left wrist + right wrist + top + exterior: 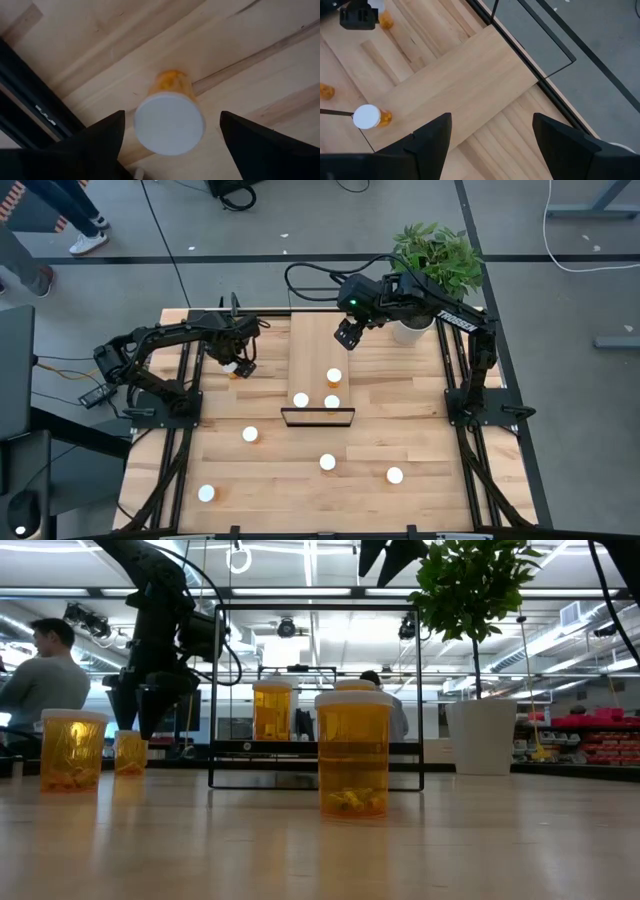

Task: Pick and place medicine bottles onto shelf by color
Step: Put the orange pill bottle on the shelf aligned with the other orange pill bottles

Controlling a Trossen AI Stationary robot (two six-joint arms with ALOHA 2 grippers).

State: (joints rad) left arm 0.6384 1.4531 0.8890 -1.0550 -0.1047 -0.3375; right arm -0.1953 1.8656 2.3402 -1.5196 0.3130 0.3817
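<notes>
Directly under the left end effector (170,125) stands an amber medicine bottle (170,117) with a round white cap; the fingers (95,142) are spread wide on either side of it and do not touch it. From overhead this bottle (232,367) sits on the slatted wooden worktop (420,420) to the left of the shelf (315,355), mostly covered by the arm, so only a sliver of cap shows.

The shelf is a smooth pale board with a thin black frame. Three more bottles (333,376) cluster at its near end, though whether they rest on the board or just beside it cannot be told. Others lie scattered on the worktop nearer the front: one (250,434) left of centre, one (327,462) in the middle, one (395,475) to the right and one (206,493) by the front left corner.

The right end effector (490,132) hangs above the shelf's far end, its fingers apart and holding nothing. A white plant pot (410,332) stands to the right of it, half hidden by leaves. In the low view a seated person (45,675) is cut off at the edge.
</notes>
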